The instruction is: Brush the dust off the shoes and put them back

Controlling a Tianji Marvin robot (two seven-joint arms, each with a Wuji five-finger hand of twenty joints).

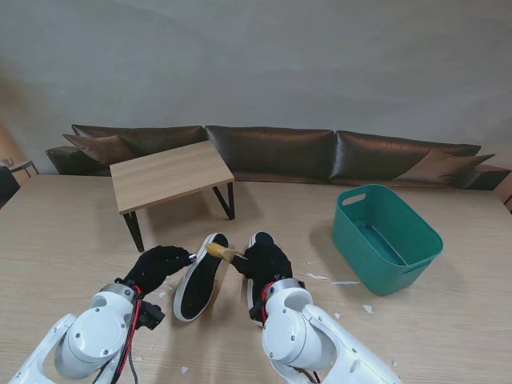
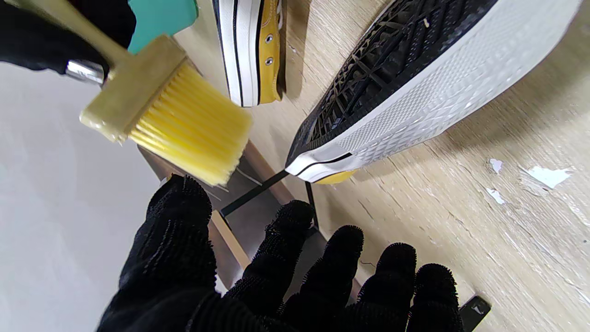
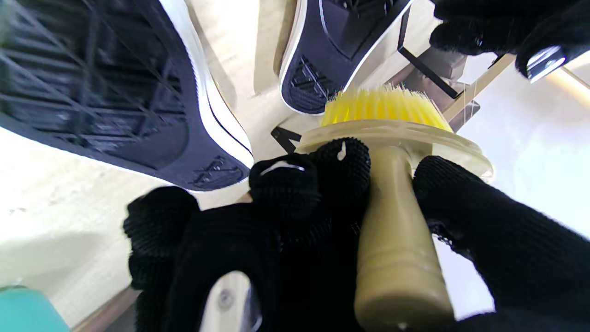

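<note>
Right hand [image 3: 322, 240] wrapped round yellow-bristled plastic brush [image 3: 392, 184] | left hand [image 2: 276, 276] spread, holding nothing | tipped black-soled yellow canvas sneaker [image 1: 200, 276] just beside brush | light, floppy upper: you'd best pinch its stiff rubber sole.

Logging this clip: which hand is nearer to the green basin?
Right. The right hand, shut on the brush, is over the right shoe; the left hand is open beyond the left shoe, farther away.
</note>
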